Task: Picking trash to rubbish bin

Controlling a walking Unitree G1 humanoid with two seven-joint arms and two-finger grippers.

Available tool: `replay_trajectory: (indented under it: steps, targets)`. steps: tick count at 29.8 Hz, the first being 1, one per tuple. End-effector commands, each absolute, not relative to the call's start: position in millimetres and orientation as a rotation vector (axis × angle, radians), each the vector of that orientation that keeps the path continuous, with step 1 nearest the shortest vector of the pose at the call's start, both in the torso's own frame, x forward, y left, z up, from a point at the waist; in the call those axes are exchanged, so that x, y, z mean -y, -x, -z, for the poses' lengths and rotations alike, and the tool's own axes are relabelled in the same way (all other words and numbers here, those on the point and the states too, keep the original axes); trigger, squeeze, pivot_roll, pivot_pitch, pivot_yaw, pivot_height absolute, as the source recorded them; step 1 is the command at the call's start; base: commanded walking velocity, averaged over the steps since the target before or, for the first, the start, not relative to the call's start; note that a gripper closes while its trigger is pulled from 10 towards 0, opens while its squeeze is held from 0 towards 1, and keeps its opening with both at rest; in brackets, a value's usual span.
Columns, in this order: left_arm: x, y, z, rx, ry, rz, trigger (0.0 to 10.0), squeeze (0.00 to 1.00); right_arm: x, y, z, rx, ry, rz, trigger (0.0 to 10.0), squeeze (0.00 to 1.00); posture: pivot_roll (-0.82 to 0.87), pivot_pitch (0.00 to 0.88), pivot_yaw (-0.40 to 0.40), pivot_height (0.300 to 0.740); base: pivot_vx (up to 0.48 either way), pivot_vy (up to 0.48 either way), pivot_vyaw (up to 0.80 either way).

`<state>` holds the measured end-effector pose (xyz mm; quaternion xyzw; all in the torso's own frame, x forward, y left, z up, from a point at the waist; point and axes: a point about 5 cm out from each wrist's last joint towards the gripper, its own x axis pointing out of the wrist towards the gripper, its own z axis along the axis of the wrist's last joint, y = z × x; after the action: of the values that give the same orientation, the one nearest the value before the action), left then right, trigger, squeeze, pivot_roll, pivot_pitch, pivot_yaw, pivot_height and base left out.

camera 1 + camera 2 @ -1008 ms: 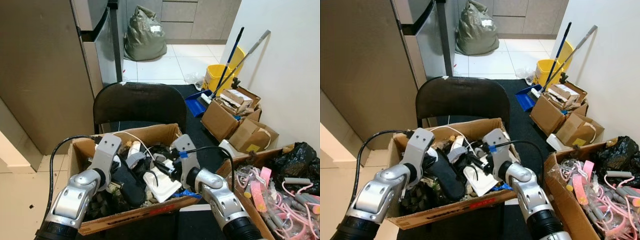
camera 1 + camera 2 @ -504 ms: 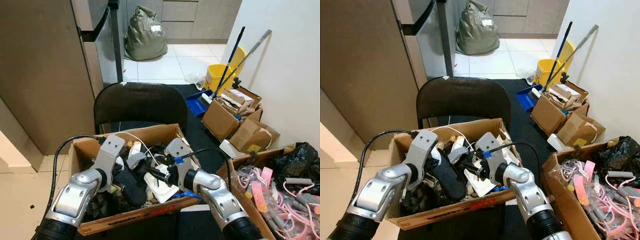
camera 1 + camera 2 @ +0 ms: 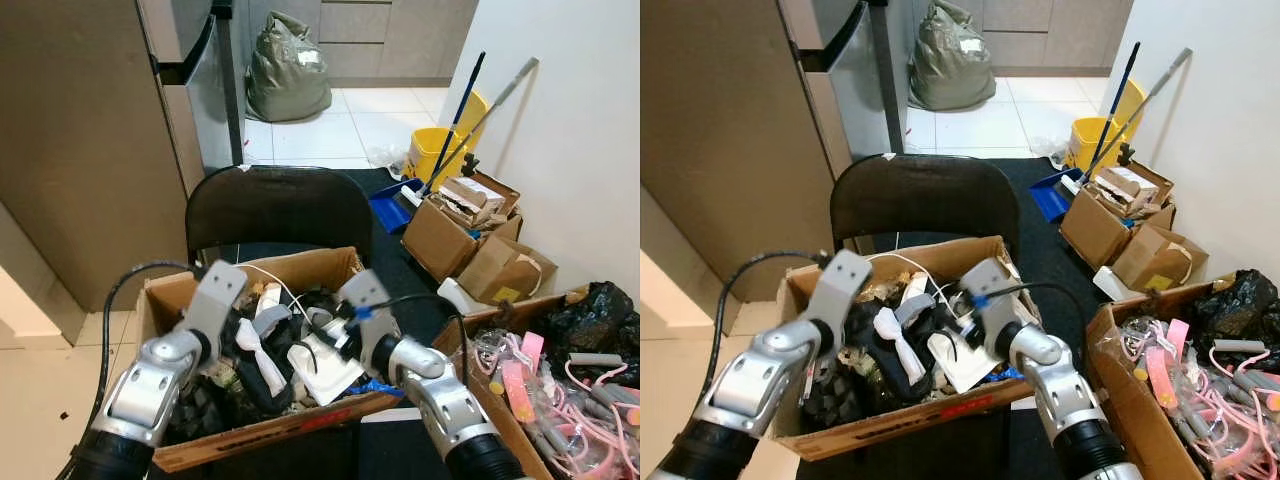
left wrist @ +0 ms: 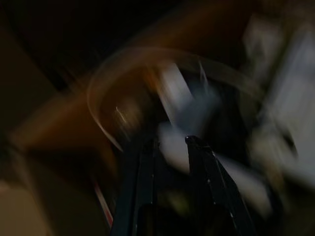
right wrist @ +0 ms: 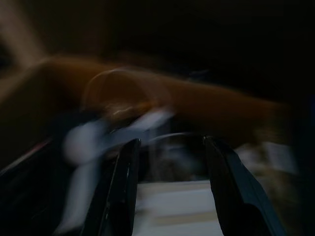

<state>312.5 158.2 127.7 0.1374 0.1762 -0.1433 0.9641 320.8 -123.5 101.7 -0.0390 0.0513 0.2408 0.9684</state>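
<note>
A cardboard box (image 3: 300, 262) full of mixed trash stands on a black chair (image 3: 280, 205). Both silver arms reach into it from the near side. My left gripper (image 3: 228, 318) hangs over the box's left half, next to a crumpled white rag (image 3: 258, 345) lying on dark items. My right gripper (image 3: 322, 332) is open over the box's middle, just above a flat white piece (image 3: 325, 368); the right wrist view shows its fingers (image 5: 125, 172) spread with blurred trash beyond. A thin white cable (image 3: 275, 275) loops over the trash.
A tall brown cabinet (image 3: 80, 130) and fridge stand to the left. A grey-green rubbish bag (image 3: 288, 70) sits on the tiled floor behind. At the right are a yellow mop bucket (image 3: 440, 150), cardboard boxes (image 3: 470, 225) and a box of pink items (image 3: 560, 395).
My left arm has drawn back a little to the left, and the white rag now shows where its hand was. My right gripper has shifted slightly right. Both wrist views are blurred.
</note>
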Motion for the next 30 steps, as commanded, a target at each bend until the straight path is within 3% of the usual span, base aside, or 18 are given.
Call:
replay_trajectory:
  steps: [1, 3, 7, 30]
  targets:
    - [-156, -315, -134, -0.283, -0.264, 0.279, 10.0, 0.0, 139, -325, -104, -0.077, 0.028, -0.35, 10.0, 0.0, -0.03, 0.074, -0.021, 0.74, 0.0, 0.0, 0.0]
    - [-149, -314, -143, -0.198, -0.248, 0.284, 10.0, 0.0, 171, -322, -97, -0.108, -0.037, -0.078, 10.0, 0.0, -0.04, 0.07, -0.016, 0.74, 0.0, 0.0, -0.27]
    - [-147, -314, -150, -0.115, -0.236, 0.253, 10.0, 0.0, 184, -314, -91, -0.125, -0.06, 0.018, 10.0, 0.0, -0.04, 0.071, -0.013, 0.74, 0.0, 0.0, -0.73]
    - [-156, -316, -146, -0.093, -0.268, 0.223, 10.0, 0.0, 181, -304, -91, -0.155, -0.03, 0.055, 10.0, 0.0, -0.05, 0.092, -0.017, 0.74, 0.0, 0.0, -0.8]
